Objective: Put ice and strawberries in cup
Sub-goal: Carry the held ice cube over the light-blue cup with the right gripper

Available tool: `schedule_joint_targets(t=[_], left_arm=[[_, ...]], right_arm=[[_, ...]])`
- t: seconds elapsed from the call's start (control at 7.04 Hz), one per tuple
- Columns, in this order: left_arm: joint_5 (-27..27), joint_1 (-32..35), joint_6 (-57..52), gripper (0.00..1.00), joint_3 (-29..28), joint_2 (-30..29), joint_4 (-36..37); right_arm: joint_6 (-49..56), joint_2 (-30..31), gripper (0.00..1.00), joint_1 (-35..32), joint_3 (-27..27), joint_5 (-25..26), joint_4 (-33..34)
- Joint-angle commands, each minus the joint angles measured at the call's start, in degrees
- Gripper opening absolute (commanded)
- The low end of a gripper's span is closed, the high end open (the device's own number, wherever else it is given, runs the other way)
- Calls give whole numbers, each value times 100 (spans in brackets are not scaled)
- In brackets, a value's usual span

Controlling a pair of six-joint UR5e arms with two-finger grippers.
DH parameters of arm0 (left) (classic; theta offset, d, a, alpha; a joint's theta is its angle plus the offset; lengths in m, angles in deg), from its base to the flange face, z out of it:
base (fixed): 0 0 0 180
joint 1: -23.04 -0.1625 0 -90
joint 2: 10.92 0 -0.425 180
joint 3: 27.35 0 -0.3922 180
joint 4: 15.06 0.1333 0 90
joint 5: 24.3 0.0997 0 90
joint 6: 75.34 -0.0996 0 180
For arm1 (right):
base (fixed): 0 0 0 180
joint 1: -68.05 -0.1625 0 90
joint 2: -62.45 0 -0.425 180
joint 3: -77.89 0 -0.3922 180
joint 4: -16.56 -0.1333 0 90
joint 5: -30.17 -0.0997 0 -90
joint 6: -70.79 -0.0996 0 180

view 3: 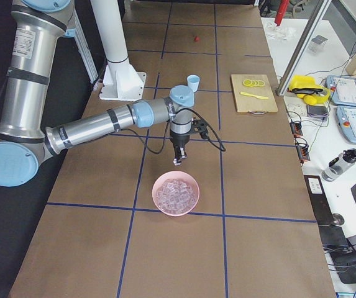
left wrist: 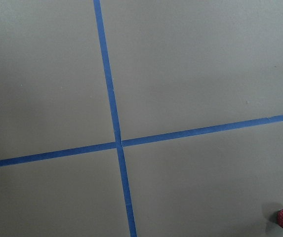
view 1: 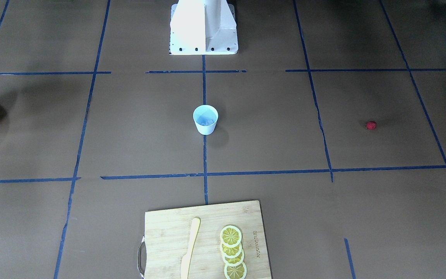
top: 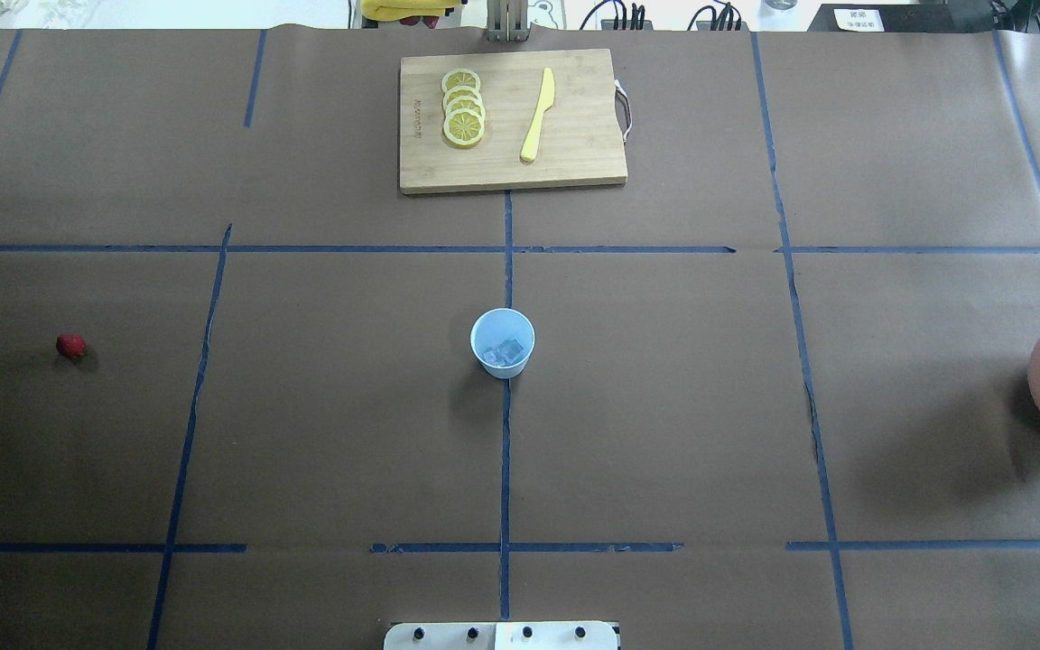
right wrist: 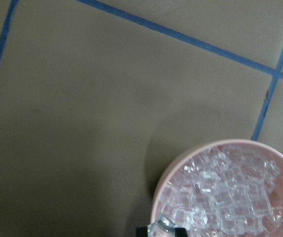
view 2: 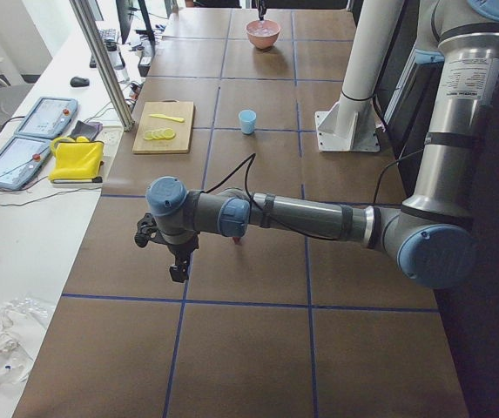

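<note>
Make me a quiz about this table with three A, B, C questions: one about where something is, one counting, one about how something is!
1. Where is the strawberry? A) in the cup B) on the cutting board C) on the bare table
2. How many lemon slices are there? A) four B) two C) seven
3. How is the cup? A) tipped over B) upright with ice inside C) upside down
Answers: 1 C, it lies alone on the brown table. 2 A, four overlapping slices sit on the board. 3 B, its mouth faces up and cubes show inside.
</note>
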Motion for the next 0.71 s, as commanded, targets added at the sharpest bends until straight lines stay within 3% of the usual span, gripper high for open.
schedule_joint_targets(t=[0.0,0.28,0.57], left_arm=[[-3,-5,0,100,-5,8,10],[-3,-5,0,100,-5,-1,28],[-3,-5,9,100,-14,-9,28]], right_arm=[[-458,-1305,0,15,-68,-480,796],[-1948,-2746,0,679,-611,-763,897],[-3523,-3804,0,1533,-1052,-571,844]])
